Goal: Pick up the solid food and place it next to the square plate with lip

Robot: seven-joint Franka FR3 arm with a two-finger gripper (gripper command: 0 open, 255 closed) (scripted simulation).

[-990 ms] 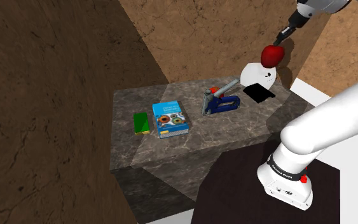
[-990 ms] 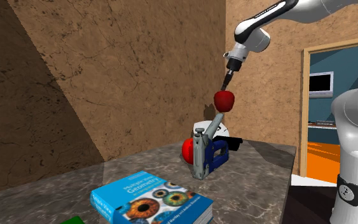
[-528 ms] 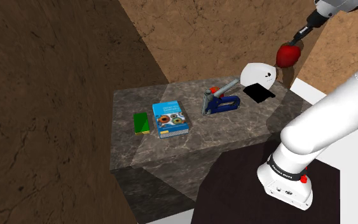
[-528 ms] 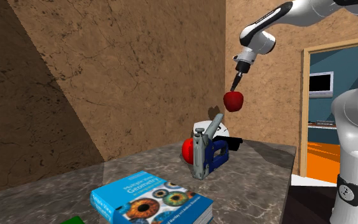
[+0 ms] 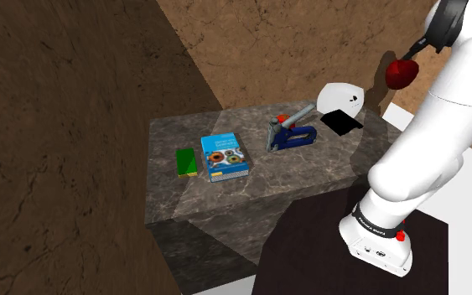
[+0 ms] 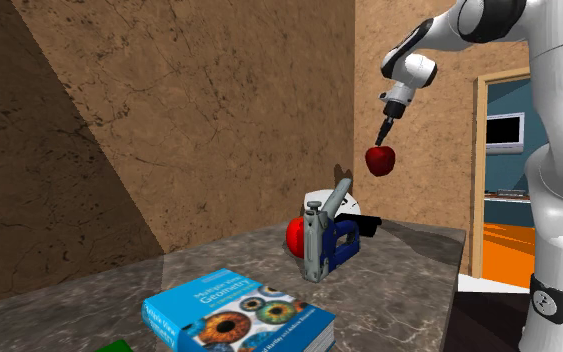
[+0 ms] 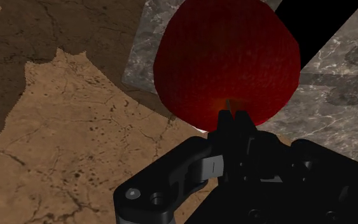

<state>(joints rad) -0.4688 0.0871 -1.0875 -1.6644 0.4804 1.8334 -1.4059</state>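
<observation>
The fingers are clamped on a red apple, holding it in the air high above the black square plate. The plate lies flat on the table near a far corner, with a white rounded thing just behind it. A blue stapler stands near the plate; a book lies well apart from the plate, past the stapler

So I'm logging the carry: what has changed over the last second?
The gripper, still shut on the red apple, has carried it steadily toward the shoulder view's right at about the same height. Nothing was let go. The stapler, book and black square plate lie as they did.
</observation>
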